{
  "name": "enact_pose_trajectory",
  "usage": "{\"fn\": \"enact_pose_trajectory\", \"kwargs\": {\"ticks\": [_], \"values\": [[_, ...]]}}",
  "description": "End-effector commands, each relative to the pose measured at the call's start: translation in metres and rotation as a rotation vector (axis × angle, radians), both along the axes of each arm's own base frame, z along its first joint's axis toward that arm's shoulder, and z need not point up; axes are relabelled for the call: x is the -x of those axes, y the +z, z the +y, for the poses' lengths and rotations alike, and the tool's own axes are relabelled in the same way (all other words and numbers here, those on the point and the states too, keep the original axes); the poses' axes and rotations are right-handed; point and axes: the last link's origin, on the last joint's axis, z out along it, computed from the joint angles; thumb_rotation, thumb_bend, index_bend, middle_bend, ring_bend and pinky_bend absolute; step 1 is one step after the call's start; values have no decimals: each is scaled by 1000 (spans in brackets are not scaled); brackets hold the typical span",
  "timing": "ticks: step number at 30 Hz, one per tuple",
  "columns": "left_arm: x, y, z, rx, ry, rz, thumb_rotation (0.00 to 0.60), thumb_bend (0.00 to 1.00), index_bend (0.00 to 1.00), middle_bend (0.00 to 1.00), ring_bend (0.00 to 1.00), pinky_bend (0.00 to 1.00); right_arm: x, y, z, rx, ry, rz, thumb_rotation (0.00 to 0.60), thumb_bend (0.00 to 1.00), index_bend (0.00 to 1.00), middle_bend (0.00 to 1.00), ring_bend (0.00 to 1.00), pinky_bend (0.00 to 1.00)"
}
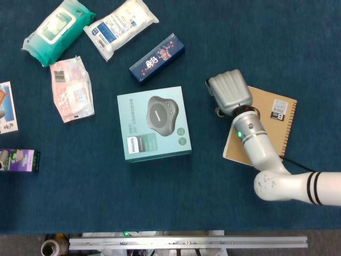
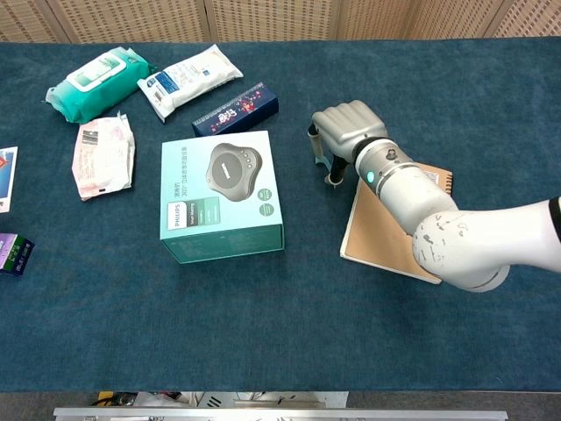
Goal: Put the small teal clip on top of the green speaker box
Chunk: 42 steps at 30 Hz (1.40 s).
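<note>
While the right hand point(image 2: 344, 133) sits low over the blue cloth, its fingers point(image 2: 317, 143) point down around the small teal clip point(image 2: 325, 164) — only a bit of teal shows, so whether they pinch it cannot be told. That spot lies between the green speaker box point(image 2: 221, 195) and the brown notebook point(image 2: 399, 232).

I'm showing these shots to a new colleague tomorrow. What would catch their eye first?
The grey right hand at centre right, fingers pointing down over the teal clip, which barely peeks out beneath it. Next, the green speaker box mid-table to its left, and the brown notebook under the arm.
</note>
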Motion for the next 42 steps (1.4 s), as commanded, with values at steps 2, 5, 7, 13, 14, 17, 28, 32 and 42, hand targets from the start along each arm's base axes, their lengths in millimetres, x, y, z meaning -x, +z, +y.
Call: {"fn": "enact_pose_trajectory", "kwargs": {"ticks": [2, 5, 7, 13, 14, 17, 28, 32, 42], "values": [[1, 0, -1, -1, -7, -5, 600, 261, 190, 434, 394, 376, 1, -3, -3, 12, 0, 21, 600, 113, 534, 1000, 1000, 1000], [2, 0, 0, -3, -11, -9, 600, 260, 190, 434, 394, 376, 3, -4, -5, 21, -3, 38, 600, 112, 534, 1000, 1000, 1000], [3, 0, 0, -4, -13, -11, 600, 260, 191, 434, 394, 376, 4, -4, -7, 29, -8, 42, 600, 111, 534, 1000, 1000, 1000], [5, 0, 0, -7, -12, -12, 600, 260, 190, 434, 394, 376, 8, -2, -8, 39, -15, 47, 600, 111, 534, 1000, 1000, 1000], [5, 0, 0, -6, -12, -12, 600, 260, 190, 434, 394, 376, 8, -2, -8, 39, -19, 44, 600, 111, 534, 1000, 1000, 1000], [5, 0, 0, -6, -13, -13, 600, 261, 191, 433, 394, 376, 11, 3, -8, 44, -33, 24, 600, 111, 534, 1000, 1000, 1000], [8, 0, -1, -4, -5, -12, 600, 261, 191, 433, 394, 376, 26, 15, -16, 33, -59, 48, 600, 112, 534, 1000, 1000, 1000], [8, 1, -2, -10, -1, -9, 600, 261, 191, 433, 394, 376, 24, 11, -17, 7, -63, 21, 600, 112, 534, 1000, 1000, 1000], [8, 4, -5, -17, 14, -2, 600, 261, 190, 433, 394, 376, 27, 9, -24, 9, -71, 26, 600, 113, 534, 1000, 1000, 1000]]}}
